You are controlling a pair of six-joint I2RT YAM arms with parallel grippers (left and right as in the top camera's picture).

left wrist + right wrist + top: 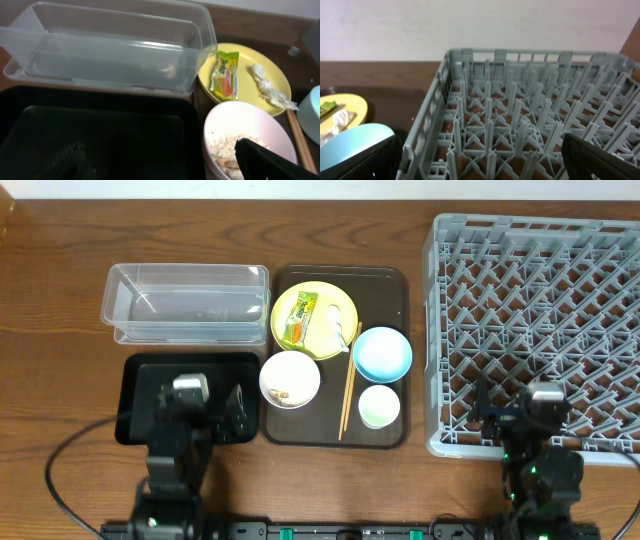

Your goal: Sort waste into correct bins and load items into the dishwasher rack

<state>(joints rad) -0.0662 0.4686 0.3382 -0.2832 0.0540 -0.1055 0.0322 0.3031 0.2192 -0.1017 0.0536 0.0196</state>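
A yellow plate [322, 298] on the dark-brown serving tray holds the snack wrapper [297, 318] and the white paper scrap [336, 330]. The white bowl [290, 378] holds rice-like grains [225, 147]. A light-blue bowl [382, 353], a small pale cup [379, 406] and chopsticks [348, 385] lie beside them. The clear tub [185, 302] stands behind the black tray [140, 375]. My left gripper [215, 405] is open and empty over the black tray, its right finger over the white bowl [250, 120]. My right gripper [530, 415] is open and empty over the front edge of the grey rack [540, 310].
The dark-brown serving tray [385, 290] sits between the bins and the rack. The rack's near-left wall [427, 125] stands beside the light-blue bowl [350, 145]. Bare wooden table lies along the back and at the far left.
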